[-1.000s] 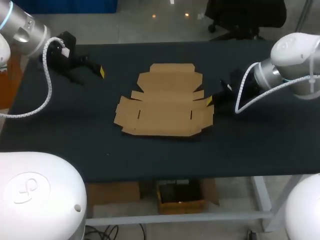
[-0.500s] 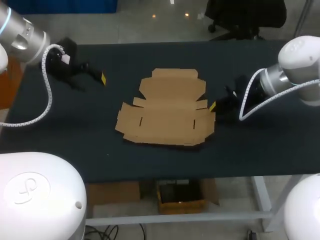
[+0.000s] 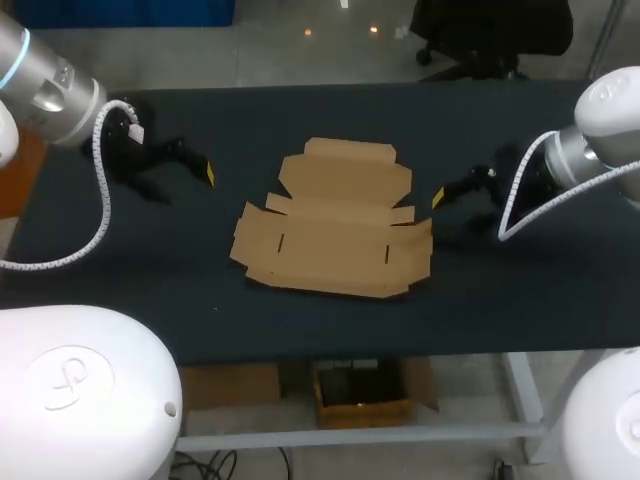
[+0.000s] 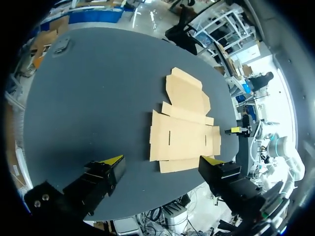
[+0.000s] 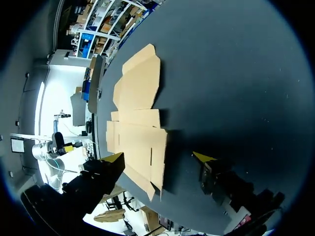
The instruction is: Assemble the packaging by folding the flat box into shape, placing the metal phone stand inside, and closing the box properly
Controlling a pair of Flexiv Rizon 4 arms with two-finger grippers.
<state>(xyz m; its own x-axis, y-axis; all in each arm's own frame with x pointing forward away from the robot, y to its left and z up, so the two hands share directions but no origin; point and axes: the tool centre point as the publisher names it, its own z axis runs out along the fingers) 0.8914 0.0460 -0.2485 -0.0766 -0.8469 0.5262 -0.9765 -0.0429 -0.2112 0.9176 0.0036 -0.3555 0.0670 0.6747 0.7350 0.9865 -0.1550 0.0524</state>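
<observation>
Flat box [image 3: 335, 220] of brown cardboard lies unfolded near the middle of the dark table [image 3: 300, 120], its flaps spread outward and its broadest flap pointing toward the far edge. Two short slits show in its central panel. Neither arm has hold of it.

At the table's left, well apart from the cardboard, the left gripper [image 3: 185, 180] hangs well above the surface with its yellow-tipped fingers spread wide and nothing between them. Its own wrist view looks across bare tabletop to the box [image 4: 184, 123], which lies ahead of the parted fingers of the left gripper [image 4: 162, 161].

On the other side, the right gripper [image 3: 448, 208] sits just beside the box's right-hand end, one yellow tip close to the nearest small flap; contact cannot be made out. Its fingers are likewise wide apart and carry nothing. In the right wrist view the box [image 5: 138, 123] stretches away ahead of the right gripper [image 5: 160, 158], and the corner closest to the fingers appears to sit a little off the tabletop, casting a shadow.
</observation>
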